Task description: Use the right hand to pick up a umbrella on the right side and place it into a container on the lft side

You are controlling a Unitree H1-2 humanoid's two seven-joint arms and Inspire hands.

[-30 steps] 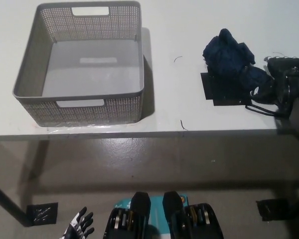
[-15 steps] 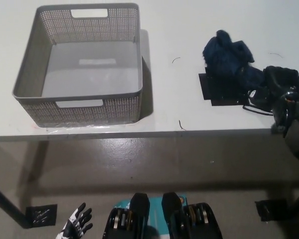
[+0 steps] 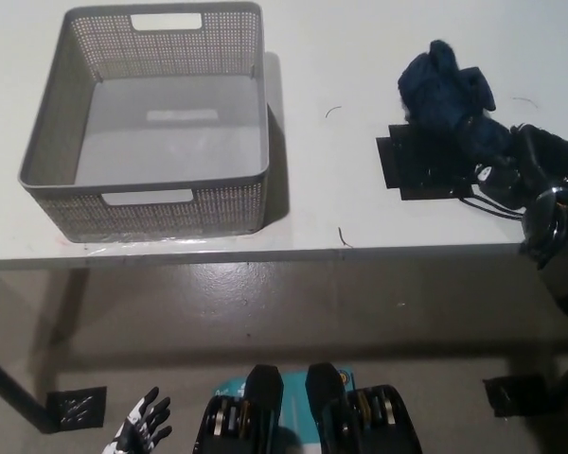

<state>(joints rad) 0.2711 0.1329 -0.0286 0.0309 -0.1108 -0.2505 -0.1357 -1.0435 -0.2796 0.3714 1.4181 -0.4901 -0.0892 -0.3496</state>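
So, a folded dark navy fabric umbrella (image 3: pixel 447 90) is seen bunched up at the upper right of the frame, lying on the white table (image 3: pixel 341 170). Its lower end sits over a flat black rectangular patch (image 3: pixel 417 170) on the tabletop. The black right hand (image 3: pixel 540 170) is found at the right edge of the frame, pressed up against the umbrella's lower end, fingers curled around the handle end as far as can be made out, though the grip itself is too dark to be sure of. A thin black strap loop (image 3: pixel 488 203) is spotted just below it. A grey perforated plastic basket with cut-out handles (image 3: pixel 147 203) is placed at the upper left, well apart from the umbrella. The white left hand (image 3: pixel 140 433) is hung low at the bottom left, below the table edge, fingers spread.
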